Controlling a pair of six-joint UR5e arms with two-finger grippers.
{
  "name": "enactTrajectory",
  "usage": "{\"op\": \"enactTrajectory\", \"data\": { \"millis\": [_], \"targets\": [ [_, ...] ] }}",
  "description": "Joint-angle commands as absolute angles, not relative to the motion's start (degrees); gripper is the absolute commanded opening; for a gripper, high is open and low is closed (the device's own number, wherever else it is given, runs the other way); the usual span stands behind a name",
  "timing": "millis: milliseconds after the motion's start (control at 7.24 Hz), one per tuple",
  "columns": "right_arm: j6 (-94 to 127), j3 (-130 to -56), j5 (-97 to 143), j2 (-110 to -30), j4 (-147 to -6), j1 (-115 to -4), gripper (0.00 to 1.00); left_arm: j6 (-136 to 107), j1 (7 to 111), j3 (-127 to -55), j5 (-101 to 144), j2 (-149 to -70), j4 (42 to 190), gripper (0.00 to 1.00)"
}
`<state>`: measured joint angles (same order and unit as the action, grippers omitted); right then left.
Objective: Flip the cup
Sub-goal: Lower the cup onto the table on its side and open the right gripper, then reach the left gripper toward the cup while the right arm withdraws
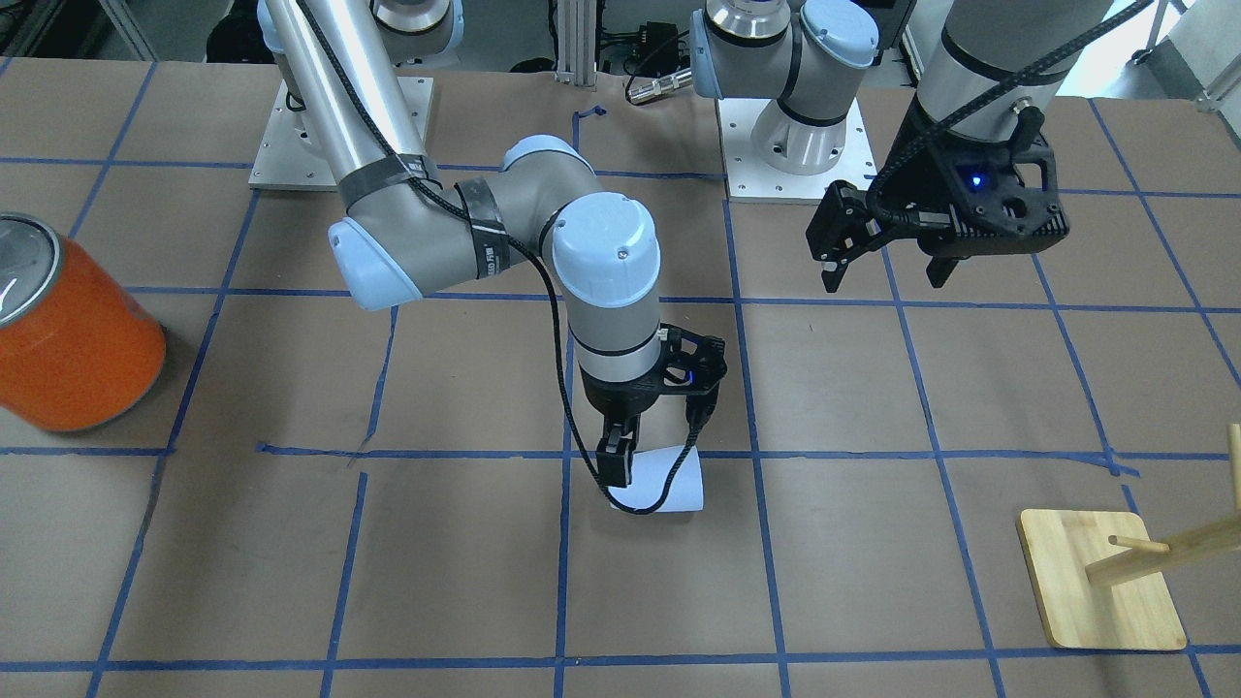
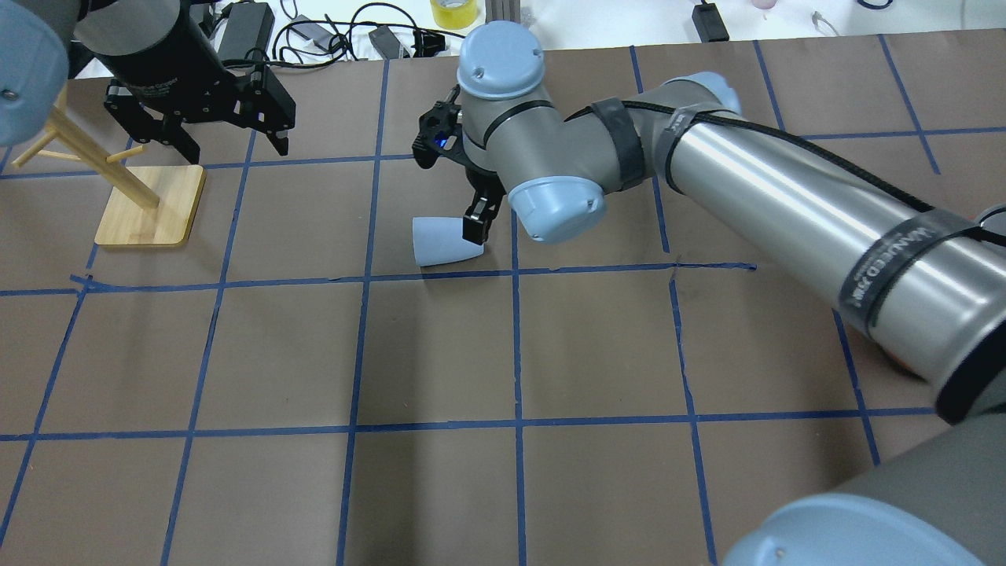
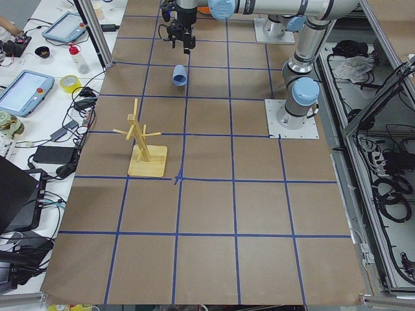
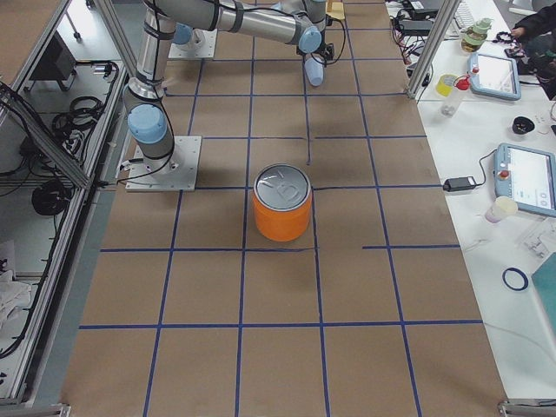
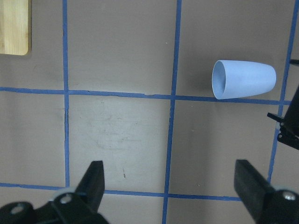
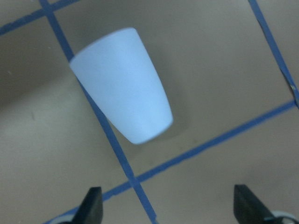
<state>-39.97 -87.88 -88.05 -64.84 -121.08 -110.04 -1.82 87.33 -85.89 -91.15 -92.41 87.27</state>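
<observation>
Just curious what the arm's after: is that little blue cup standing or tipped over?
Tipped over. The cup lies on its side on the table, its open rim facing sideways.

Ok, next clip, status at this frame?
Open both sides: right tool hovering above narrow end of the cup, not gripping; left tool hovering by the wooden rack. Cup on its side. Rack and orange can stand well apart from it.

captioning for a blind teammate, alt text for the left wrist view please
A small pale blue tapered cup lies on its side at upper right on a brown paper table gridded with blue tape, its open rim facing the view's left. The left claw shows black fingers wide apart along the bottom edge; a pale wooden board corner shows top left.
</observation>
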Motion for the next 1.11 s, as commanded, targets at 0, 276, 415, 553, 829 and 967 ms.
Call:
{"op": "enactTrajectory", "data": {
  "millis": [0, 276, 415, 553, 829, 967],
  "targets": [
    [-34.4, -89.8, -88.9, -74.4, -107.0, -99.0, 1.00, -1.2, 86.5, -86.0, -87.1, -93.7, 87.2, 1.00],
    [-34.4, -89.8, -88.7, -78.3, -99.4, -87.8, 1.00, 1.9, 86.0, -89.6, -81.6, -95.1, 86.0, 1.00],
    [-31.8, -89.8, -88.9, -80.9, -95.1, -85.8, 1.00, 4.7, 85.5, -93.7, -77.6, -96.4, 80.1, 1.00],
    [-21.8, -89.2, -89.5, -83.1, -92.2, -85.7, 1.00, 5.4, 85.3, -98.4, -76.5, -98.8, 72.2, 1.00],
    [-4.0, -88.7, -89.5, -85.4, -89.6, -85.6, 1.00, 8.8, 83.7, -103.0, -63.6, -102.5, 66.7, 1.00],
    [-3.4, -88.5, -89.7, -86.1, -87.6, -85.6, 1.00, 9.3, 83.3, -103.3, -61.0, -104.4, 66.6, 1.00]
  ]
}}
